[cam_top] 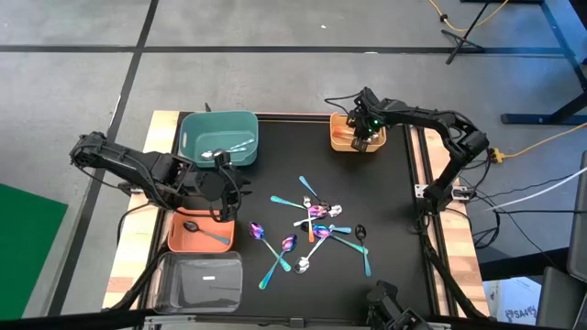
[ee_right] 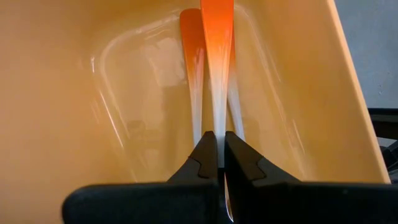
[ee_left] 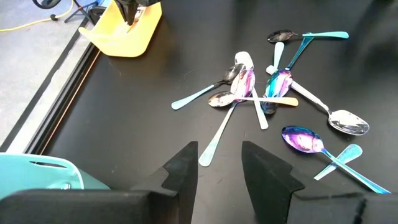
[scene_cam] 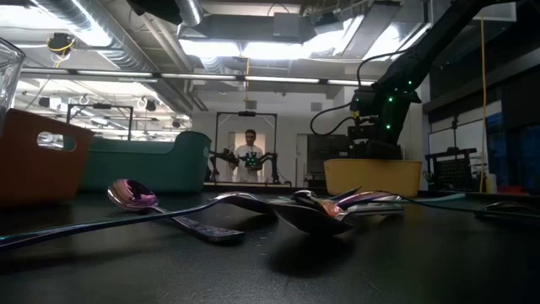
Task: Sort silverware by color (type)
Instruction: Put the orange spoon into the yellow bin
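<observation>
My right gripper (ee_right: 217, 149) is clamped on an orange-copper spoon (ee_right: 216, 56) inside the yellow bin (cam_top: 341, 137). My left gripper (ee_left: 219, 163), fingers apart and empty, waits beside the teal bin (cam_top: 193, 128). The spoon pile (cam_top: 316, 229) nearby remains unsorted.

Teal bin (cam_top: 218, 136); yellow bin (cam_top: 346, 134); orange spoon (ee_right: 216, 68); black table (cam_top: 385, 211).
</observation>
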`<state>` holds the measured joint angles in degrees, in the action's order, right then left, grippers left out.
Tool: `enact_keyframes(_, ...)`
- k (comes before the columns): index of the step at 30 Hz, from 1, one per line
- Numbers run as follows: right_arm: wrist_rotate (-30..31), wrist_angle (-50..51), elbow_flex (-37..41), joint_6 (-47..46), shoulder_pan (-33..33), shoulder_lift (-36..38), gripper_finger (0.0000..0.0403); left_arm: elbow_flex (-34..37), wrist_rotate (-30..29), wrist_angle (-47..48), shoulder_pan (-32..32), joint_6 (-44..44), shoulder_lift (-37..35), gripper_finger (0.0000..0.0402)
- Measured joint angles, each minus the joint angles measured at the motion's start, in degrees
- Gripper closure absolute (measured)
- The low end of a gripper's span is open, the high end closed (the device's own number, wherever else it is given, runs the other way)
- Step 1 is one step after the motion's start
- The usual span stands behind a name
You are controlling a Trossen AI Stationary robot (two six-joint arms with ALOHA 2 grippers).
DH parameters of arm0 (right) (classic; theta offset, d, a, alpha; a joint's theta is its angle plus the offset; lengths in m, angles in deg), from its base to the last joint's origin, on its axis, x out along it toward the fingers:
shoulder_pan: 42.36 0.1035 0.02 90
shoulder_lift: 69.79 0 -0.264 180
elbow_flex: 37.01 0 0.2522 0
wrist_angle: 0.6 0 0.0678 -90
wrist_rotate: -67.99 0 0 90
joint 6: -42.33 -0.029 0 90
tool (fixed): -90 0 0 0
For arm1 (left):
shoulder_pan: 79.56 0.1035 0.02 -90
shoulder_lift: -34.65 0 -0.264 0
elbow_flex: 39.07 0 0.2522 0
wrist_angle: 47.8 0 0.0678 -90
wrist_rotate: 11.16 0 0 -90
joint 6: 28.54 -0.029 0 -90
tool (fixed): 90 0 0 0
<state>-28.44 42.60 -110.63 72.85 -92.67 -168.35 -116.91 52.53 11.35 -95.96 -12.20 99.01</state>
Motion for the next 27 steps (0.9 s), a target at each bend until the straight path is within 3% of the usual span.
enact_keyframes(20, 2.4, 0.0, 0.0, 0.1, 0.0, 0.0, 0.0400, 0.0, 0.0, 0.0, 0.0, 0.0, 0.0, 0.0283)
enact_keyframes(27, 2.4, 0.0, 0.0, 0.0, 0.0, 0.0, 0.0348, 0.0, 0.0, 0.0, 0.0, 0.0, 0.0, 0.0283)
